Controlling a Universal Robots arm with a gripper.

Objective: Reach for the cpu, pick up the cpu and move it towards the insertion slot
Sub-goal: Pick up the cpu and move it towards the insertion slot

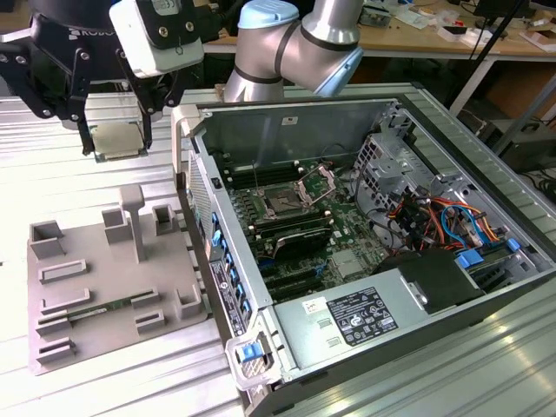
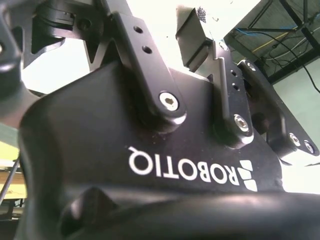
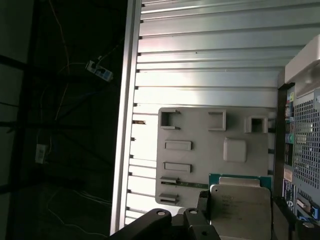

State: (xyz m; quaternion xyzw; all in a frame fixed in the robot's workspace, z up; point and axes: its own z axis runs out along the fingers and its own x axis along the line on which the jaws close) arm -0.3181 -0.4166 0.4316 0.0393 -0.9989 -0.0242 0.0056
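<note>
gripper (image 1: 115,146) up on the exterior view's left clamped on the cpu (image 1: 117,135), hanging above the ribbed metal worktop (image 1: 52,174), grey tray (image 1: 95,287) nearby, open pc case (image 1: 287,122) rightward with the insertion slot (image 1: 283,205) inside, cluttered wooden desks (image 1: 408,39) behind

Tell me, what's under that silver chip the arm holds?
The grey tray, in the first wrist view; the cpu, gripped by the end effector, covers the tray part directly below.

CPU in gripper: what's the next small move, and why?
Probably carry it toward the exterior view's right: the black gripper holds the small silvery square cpu by the grey plastic tray, while the dark square insertion slot lies inside the open case.
</note>
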